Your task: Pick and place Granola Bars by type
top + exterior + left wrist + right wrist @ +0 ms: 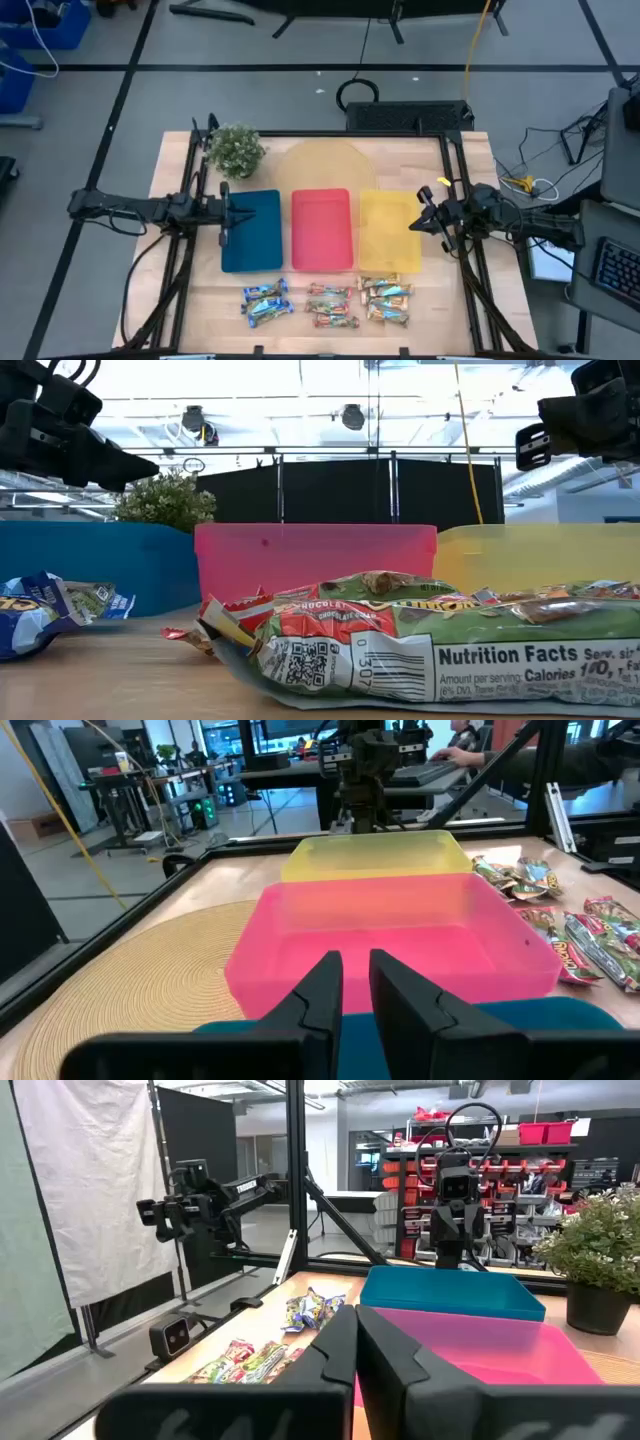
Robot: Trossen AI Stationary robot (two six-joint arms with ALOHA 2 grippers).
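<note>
The granola bars lie in three small heaps along the table's near edge: blue-white ones (266,301), red-brown ones (331,305), orange-teal ones (385,300). They rest flat on the wood; in the low view a red-brown one (400,645) fills the foreground. My left gripper (225,215) hovers above the blue tray's (255,230) left edge, fingers slightly apart, holding nothing. My right gripper (421,220) hovers above the yellow tray's (385,235) right edge, shut and empty. Each gripper points at the other across the trays.
Blue, red (321,230) and yellow trays stand side by side at the table's middle, partly on a round woven mat (325,160). A potted plant (236,150) stands at the far left corner. Bare wood shows between the trays and the bars.
</note>
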